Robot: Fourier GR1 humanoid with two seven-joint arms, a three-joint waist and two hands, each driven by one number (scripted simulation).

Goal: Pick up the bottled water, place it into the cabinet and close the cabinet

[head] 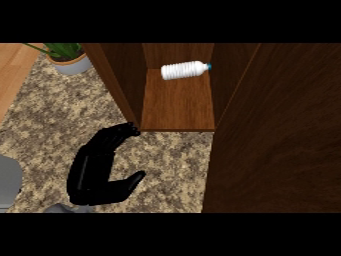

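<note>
The bottled water (184, 70) is seen lying on its side on the wooden shelf of the cabinet (177, 107), toward twelve o'clock in the view, its blue cap turned to three o'clock and touching or nearly touching the inner wall. It is gripped by nothing. The left hand (99, 167) is shown at about seven o'clock, fingers extended and relaxed, holding nothing, its fingertips just beside the front corner of the cabinet's left panel; the right hand is not shown at all. What is judged to remain is the closing of the cabinet door (291, 130), the broad dark panel filling the three o'clock side. A risk may be foreseen: being a smooth ribbed cylinder laid flat on polished wood, the bottle could be set rolling toward the shelf's front edge by a jolt from the door, and could then be caught by it. The left fingertips could also be struck if left so near the frame. The floor covering is speckled carpet, matte and mottled; a potted plant (68, 57) stands at eleven o'clock.
</note>
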